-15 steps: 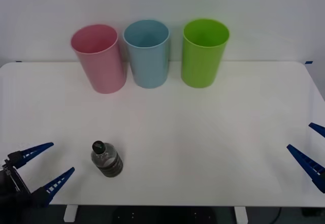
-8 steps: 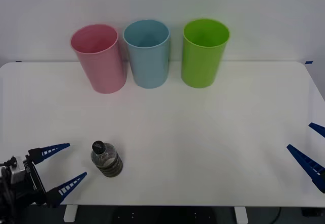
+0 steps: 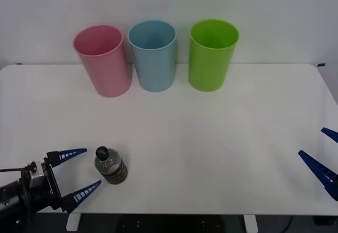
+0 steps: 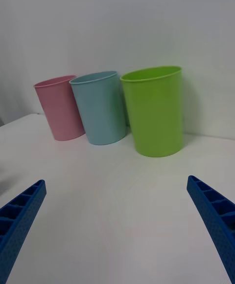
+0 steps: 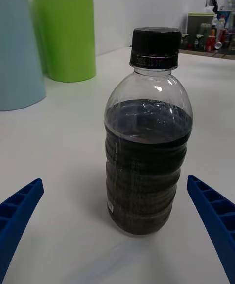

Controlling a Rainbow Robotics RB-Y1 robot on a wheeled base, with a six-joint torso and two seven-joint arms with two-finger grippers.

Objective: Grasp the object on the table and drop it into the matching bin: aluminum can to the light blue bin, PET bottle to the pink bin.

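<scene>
The PET bottle (image 3: 110,166) (image 5: 148,137), small and clear with a black cap and dark lower half, stands upright on the white table (image 3: 211,138) near its front left. My left gripper (image 3: 80,172) is open just left of the bottle, its blue fingers spread toward it without touching. In the left wrist view the bottle stands right of centre, nearer the right fingertip. The pink bin (image 3: 103,60) (image 4: 59,114) stands at the back left, with the light blue bin (image 3: 153,55) (image 4: 100,107) beside it. My right gripper (image 3: 325,156) rests open at the table's right edge.
A bright green bin (image 3: 212,54) (image 4: 154,110) stands to the right of the light blue one, all three in a row along the table's far edge. A shelf of small items (image 5: 210,37) shows far off in the room.
My left gripper has moved right toward the bottle, its fingers now flanking the bottle's left side. The bottle, the bins and the right arm have not moved.
</scene>
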